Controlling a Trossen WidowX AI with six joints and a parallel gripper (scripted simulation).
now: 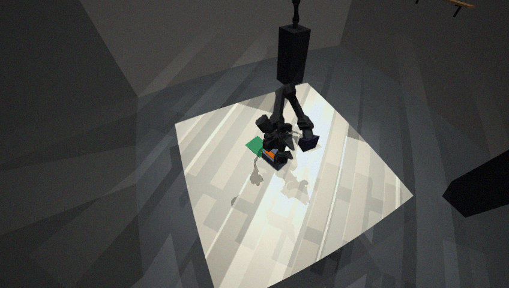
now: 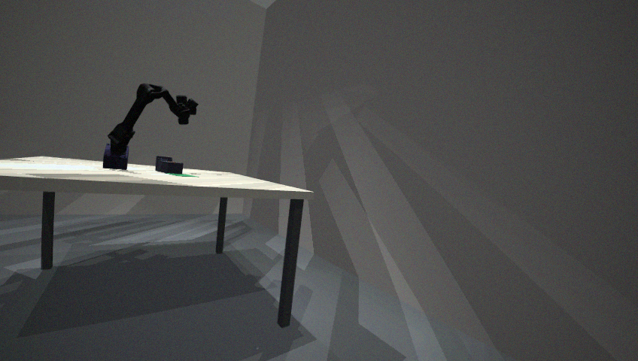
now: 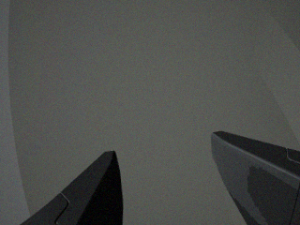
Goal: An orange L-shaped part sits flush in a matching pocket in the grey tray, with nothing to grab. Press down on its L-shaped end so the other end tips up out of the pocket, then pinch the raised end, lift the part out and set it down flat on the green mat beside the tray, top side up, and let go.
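The orange part [image 1: 269, 154] lies in the grey tray [image 1: 272, 164] [image 2: 171, 167] in the top view. The arm covers some of it, and whether it is flush or tilted cannot be told. The green mat [image 1: 254, 144] [image 2: 186, 175] lies beside the tray, with no part visible on it. My gripper [image 1: 292, 152] [image 3: 165, 152] is partly open and empty, its two fingers apart in the wrist view. It is held high above the table, well above the tray in the exterior view, and the wrist view shows only grey wall between the fingers.
The arm's dark base [image 1: 308, 143] [image 2: 115, 156] stands on the pale table [image 1: 228, 228] [image 2: 250, 184], beside the tray. Shadows of the arm fall on the table. A dark bulky object [image 1: 480, 187] is at the right of the top view.
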